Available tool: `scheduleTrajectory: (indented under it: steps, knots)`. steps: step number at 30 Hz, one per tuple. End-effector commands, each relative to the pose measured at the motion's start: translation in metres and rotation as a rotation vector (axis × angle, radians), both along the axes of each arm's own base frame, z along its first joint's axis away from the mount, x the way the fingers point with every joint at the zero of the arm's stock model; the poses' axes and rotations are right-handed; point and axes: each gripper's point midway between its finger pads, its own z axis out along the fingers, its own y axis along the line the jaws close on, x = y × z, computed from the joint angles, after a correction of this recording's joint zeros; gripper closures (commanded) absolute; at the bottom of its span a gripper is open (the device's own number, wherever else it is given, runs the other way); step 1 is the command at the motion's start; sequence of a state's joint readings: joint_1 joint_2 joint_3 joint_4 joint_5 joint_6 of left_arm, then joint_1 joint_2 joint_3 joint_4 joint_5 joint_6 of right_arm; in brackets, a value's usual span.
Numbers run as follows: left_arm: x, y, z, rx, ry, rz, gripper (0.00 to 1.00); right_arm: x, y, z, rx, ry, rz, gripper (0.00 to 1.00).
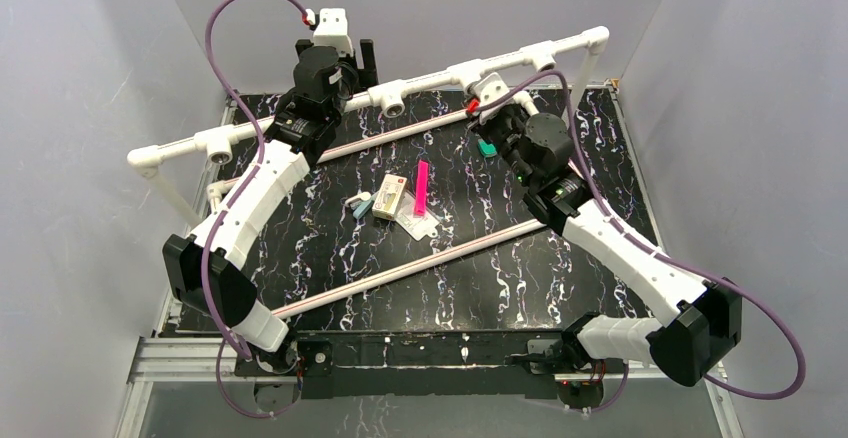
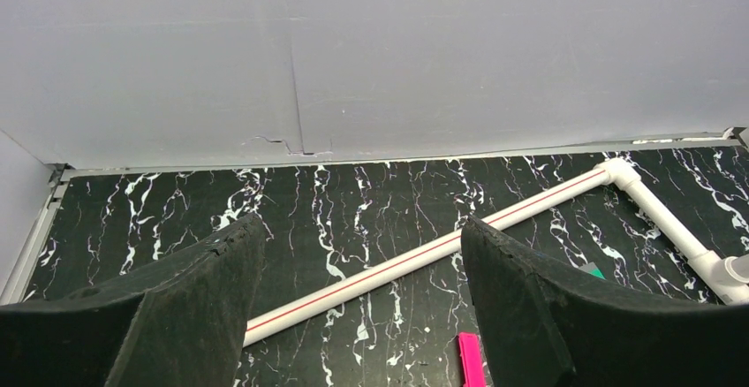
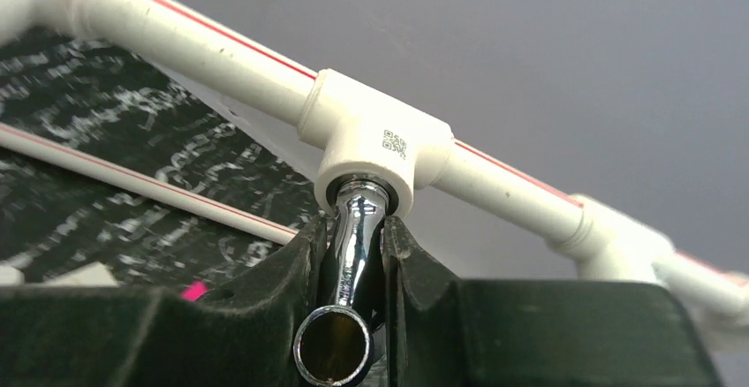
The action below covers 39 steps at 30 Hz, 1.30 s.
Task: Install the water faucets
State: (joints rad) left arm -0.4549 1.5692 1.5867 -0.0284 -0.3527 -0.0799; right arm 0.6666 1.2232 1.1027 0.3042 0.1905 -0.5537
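Observation:
A shiny chrome water faucet (image 3: 355, 246) is clamped between the fingers of my right gripper (image 3: 353, 228), which is shut on it. Its far end sits in the mouth of a white tee socket (image 3: 375, 144) on the raised white pipe; its round open spout faces the camera. From above, the right gripper (image 1: 497, 118) sits just under the raised pipe (image 1: 430, 80), and the faucet is hidden by the wrist. My left gripper (image 2: 353, 254) is open with nothing between its fingers, above the black marbled mat near the back wall, at the left gripper (image 1: 360, 58) in the top view.
Two loose white pipes with red stripes (image 1: 400, 136) (image 1: 420, 263) lie across the mat. A pink strip (image 1: 421, 186), a small box (image 1: 389, 196) and a clear bag (image 1: 420, 220) lie mid-mat. A green piece (image 1: 487, 147) lies under the right wrist. Grey walls enclose three sides.

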Motion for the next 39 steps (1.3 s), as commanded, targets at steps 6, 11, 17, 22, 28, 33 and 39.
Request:
scheduleTrajectory:
  steps: [6, 11, 17, 22, 28, 33, 39]
  knots:
    - [-0.022, -0.020, -0.066, 0.093, 0.208, -0.101, 0.21, -0.015, 0.002, 0.054, 0.713, 0.220, 0.048, 0.99]
    - [-0.023, -0.021, -0.066, 0.089, 0.209, -0.106, 0.21, -0.018, 0.003, 0.052, 0.956, 0.339, 0.058, 0.99]
    - [-0.024, -0.020, -0.066, 0.087, 0.207, -0.106, 0.21, -0.023, 0.000, 0.047, 1.295, 0.482, 0.074, 0.99]
    - [-0.025, -0.021, -0.067, 0.085, 0.209, -0.108, 0.21, -0.026, -0.001, 0.043, 1.552, 0.595, 0.126, 0.99]
    - [-0.025, -0.021, -0.068, 0.083, 0.210, -0.110, 0.21, -0.026, 0.002, 0.028, 1.815, 0.751, 0.175, 0.99]
    - [-0.024, -0.021, -0.068, 0.083, 0.211, -0.110, 0.21, -0.027, 0.003, 0.023, 1.975, 0.831, 0.232, 0.99]
    - [-0.024, -0.021, -0.069, 0.085, 0.212, -0.110, 0.21, -0.028, -0.003, 0.029, 2.018, 0.817, 0.239, 0.99]
